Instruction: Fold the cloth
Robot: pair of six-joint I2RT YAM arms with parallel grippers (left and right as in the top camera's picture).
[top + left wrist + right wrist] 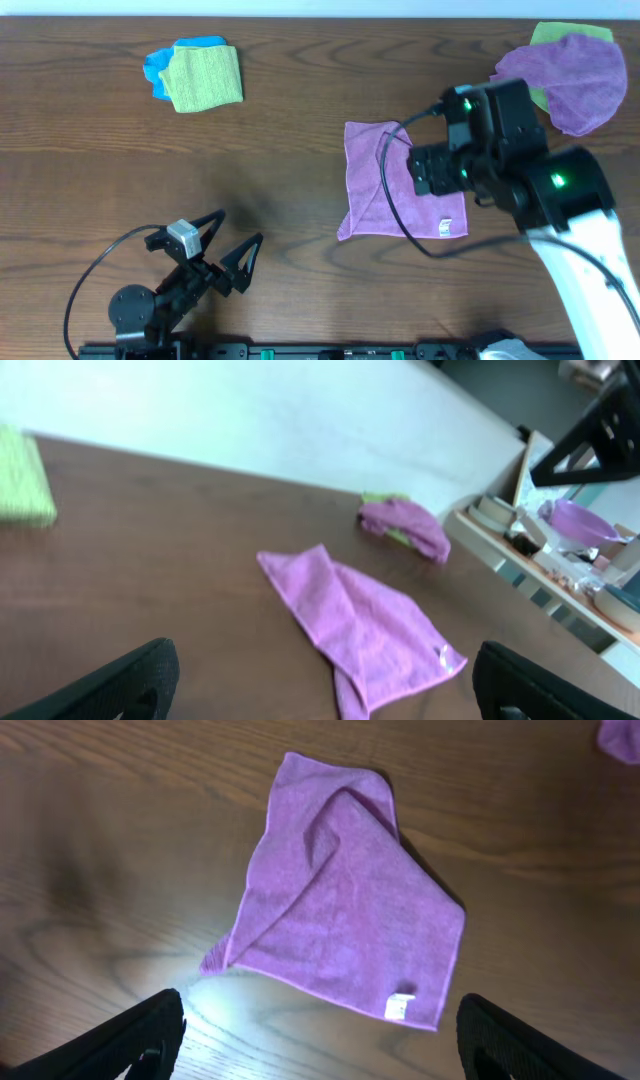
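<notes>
The pinkish-purple cloth [380, 180] lies flat on the table right of centre, with one flap doubled over itself and its white tag [446, 228] at the near right corner. My right gripper [428, 172] hangs above the cloth's right part, hiding some of it. In the right wrist view the cloth [345, 910] and tag [400, 1005] lie apart from the right gripper [320, 1025], which is open and holds nothing. My left gripper [228, 242] stands open near the front left, far from the cloth. The left wrist view shows the cloth [370, 625] beyond the left gripper's wide-apart fingers [125, 685].
A violet cloth [568, 80] lies bunched on a lime-green one [572, 33] at the back right corner. Another lime-green cloth [205, 76] sits on a blue cloth [158, 68] at the back left. A shelf of dishes [560, 535] stands beyond the table's right side.
</notes>
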